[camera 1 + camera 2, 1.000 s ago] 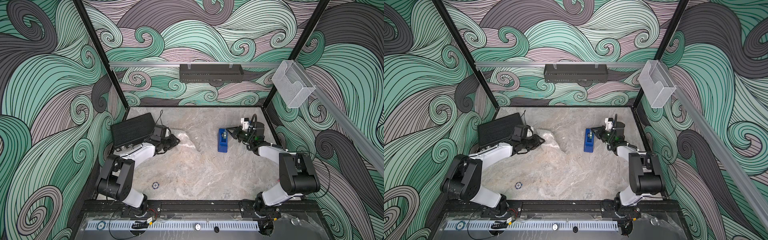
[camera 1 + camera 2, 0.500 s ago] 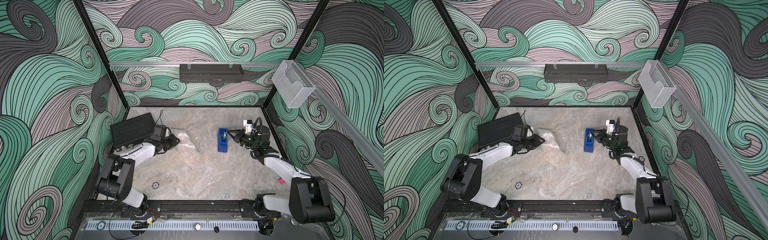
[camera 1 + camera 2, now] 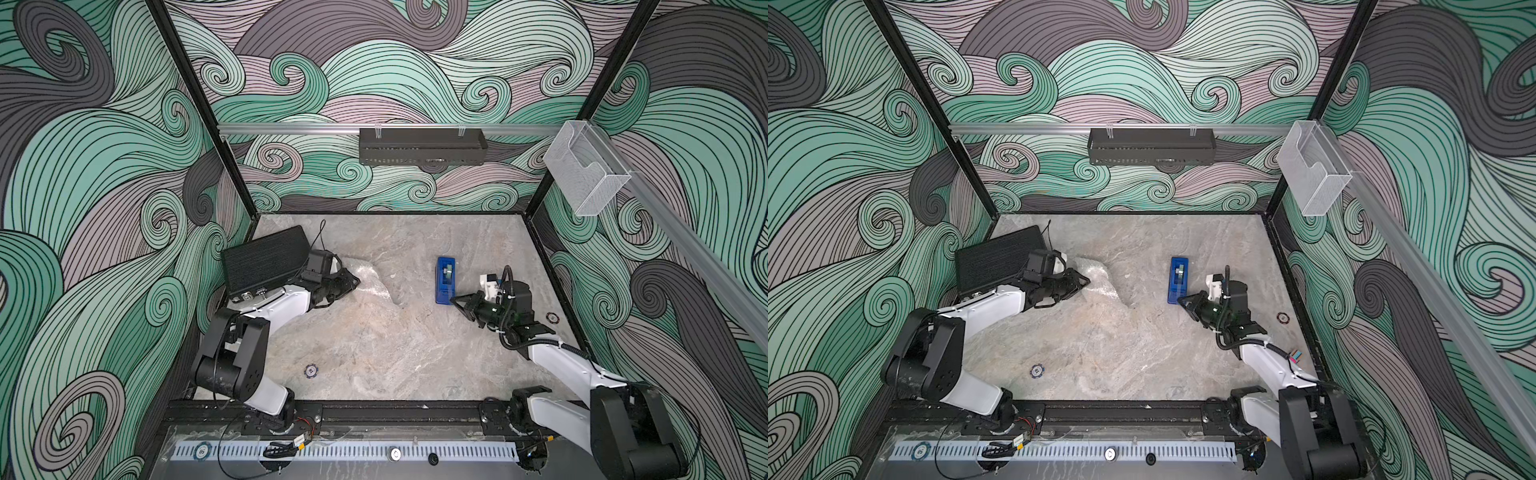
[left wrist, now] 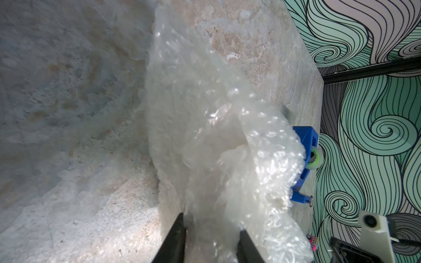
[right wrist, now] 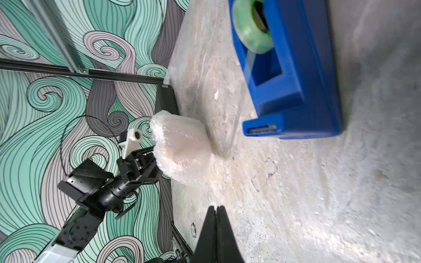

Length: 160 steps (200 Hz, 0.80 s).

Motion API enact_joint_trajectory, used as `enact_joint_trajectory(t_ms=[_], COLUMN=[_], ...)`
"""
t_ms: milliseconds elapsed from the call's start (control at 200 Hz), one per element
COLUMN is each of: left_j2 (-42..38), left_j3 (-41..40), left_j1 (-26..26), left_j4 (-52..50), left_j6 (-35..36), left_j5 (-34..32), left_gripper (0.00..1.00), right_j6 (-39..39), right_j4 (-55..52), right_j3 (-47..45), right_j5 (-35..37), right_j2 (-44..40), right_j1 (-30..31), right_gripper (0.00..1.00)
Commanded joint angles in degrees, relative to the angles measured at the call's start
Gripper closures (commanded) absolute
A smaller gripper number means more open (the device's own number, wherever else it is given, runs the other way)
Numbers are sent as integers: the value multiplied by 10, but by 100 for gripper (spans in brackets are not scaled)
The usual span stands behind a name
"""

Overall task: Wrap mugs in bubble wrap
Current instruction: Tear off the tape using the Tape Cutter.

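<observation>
At the far left of the desk (image 3: pixel 374 353) I see a black ribbed case (image 3: pixel 266 259) lying by the left wall. Just right of it my left gripper (image 3: pixel 352 283) reaches to the right, into the bubble wrap (image 3: pixel 372 279). In the left wrist view its two fingers (image 4: pixel 180 236) stand a moderate way apart with the crumpled bundle pressed between them, so it is holding the wrap. The wrap sits in the far left part of the desk, bunched into a rounded lump at the gripper, with a flat tail spreading right and nearer across the stone. From the right wrist view a pale pink tint shows through the lump, which I take for the mug (image 5: pixel 182 148) inside; I can't make out its handle or which way it faces.

Nearer, left of centre, a small blue chip (image 3: pixel 310 370) lies alone. Right of centre the blue tape dispenser (image 3: pixel 445 279) stands lengthwise, its green roll towards the far end. My right gripper (image 3: pixel 456 299) points left just beside the dispenser's near end, jaws pressed together. A dark reddish chip (image 3: pixel 552 318) lies by the right wall.
</observation>
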Motion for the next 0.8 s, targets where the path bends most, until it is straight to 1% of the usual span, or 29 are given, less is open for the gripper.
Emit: enact_joint_trajectory(t_ms=[0,195,500,796], left_j2=[7,3,6,12], left_j3=[-2,-2,-1,-2], left_j1=[3,3,3,3], left_j4=[-26,-29,-28,-24], left_j6=[6,7,8,8], left_j5=[-2,-4,-3,-3], left_gripper=[68,68,68,69], right_j6=[-5,-18,-31,-33], right_j4=[12,20,60,89], right_j3=[-6,-15,-11,-7], right_j5=[13,23,32,53], right_j2=[13,40,119,172], right_j1=[7,7,7,7], right_gripper=[100,100,100,100])
